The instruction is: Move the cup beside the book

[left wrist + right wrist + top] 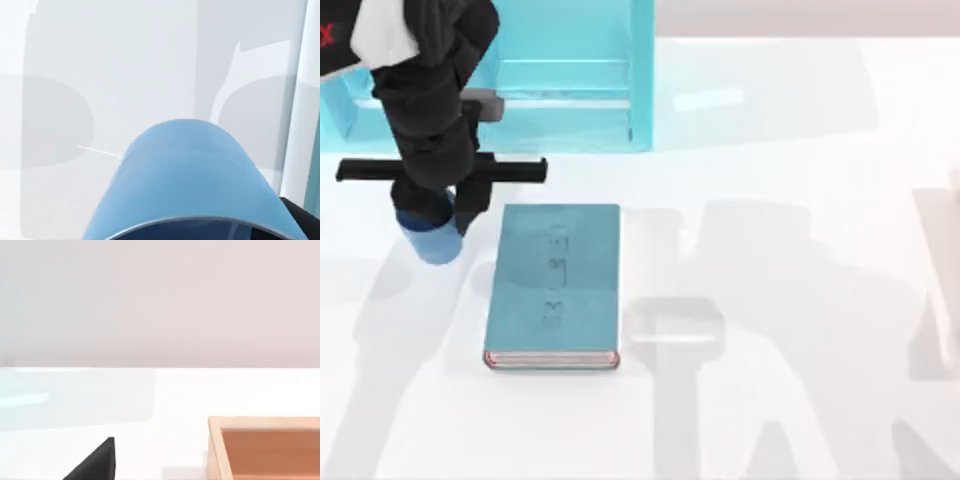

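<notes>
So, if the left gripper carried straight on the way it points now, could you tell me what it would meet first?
It points down at the white table, with the cup in its line left of the book. The cup's base would probably meet the bare tabletop first; whether it already touches is unclear.

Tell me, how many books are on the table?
1. The book lies flat on the white table, just right of the blue cup under the left gripper. The shelf unit behind could hide more.
</notes>
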`<act>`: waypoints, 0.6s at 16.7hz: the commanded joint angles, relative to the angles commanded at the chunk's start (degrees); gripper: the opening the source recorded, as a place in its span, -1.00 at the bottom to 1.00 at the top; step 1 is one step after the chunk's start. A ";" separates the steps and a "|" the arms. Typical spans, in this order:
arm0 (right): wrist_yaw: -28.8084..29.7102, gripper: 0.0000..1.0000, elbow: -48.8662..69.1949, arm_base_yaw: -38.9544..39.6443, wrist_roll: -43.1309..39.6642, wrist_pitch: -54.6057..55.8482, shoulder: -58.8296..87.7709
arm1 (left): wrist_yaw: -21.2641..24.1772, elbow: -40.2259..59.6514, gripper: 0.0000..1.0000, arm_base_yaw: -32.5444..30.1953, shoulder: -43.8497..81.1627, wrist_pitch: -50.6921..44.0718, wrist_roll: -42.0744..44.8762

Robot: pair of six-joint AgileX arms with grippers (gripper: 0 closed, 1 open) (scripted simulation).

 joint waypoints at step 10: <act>0.00 1.00 0.00 0.00 0.00 0.00 0.00 | -0.03 -0.35 -0.10 0.05 0.15 0.33 0.15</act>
